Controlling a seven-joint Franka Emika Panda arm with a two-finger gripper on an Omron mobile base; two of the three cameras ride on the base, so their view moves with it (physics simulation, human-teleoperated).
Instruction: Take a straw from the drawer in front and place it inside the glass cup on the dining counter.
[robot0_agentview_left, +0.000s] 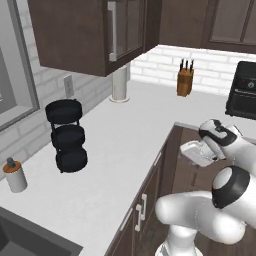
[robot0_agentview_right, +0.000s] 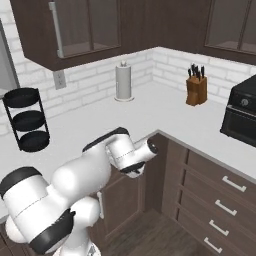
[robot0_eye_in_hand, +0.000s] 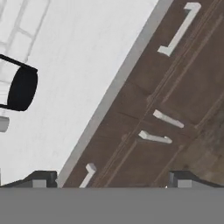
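Observation:
My gripper (robot0_eye_in_hand: 113, 178) is open, with nothing between its two dark fingertips (robot0_eye_in_hand: 43, 177). It hangs in front of the corner counter's edge (robot0_agentview_left: 192, 154), above the dark brown cabinet fronts. Under the white counter edge I see two shallow drawer fronts, both shut, each with a small silver bar handle: one drawer (robot0_eye_in_hand: 181, 26) toward the top right of the hand view, the other (robot0_eye_in_hand: 89, 170) by my left fingertip. Which of them the task means I cannot tell. The straw is hidden. The glass cup and the dining counter are out of view.
On the white counter (robot0_agentview_left: 125, 150) stand a black three-tier rack (robot0_agentview_left: 66, 135), a soap dispenser (robot0_agentview_left: 14, 176), a paper towel roll (robot0_agentview_left: 120, 82) and a knife block (robot0_agentview_left: 185, 80). A black oven (robot0_agentview_right: 242, 117) sits at the right, above a stack of drawers (robot0_agentview_right: 227, 200). Dark wall cabinets (robot0_agentview_left: 95, 32) hang overhead.

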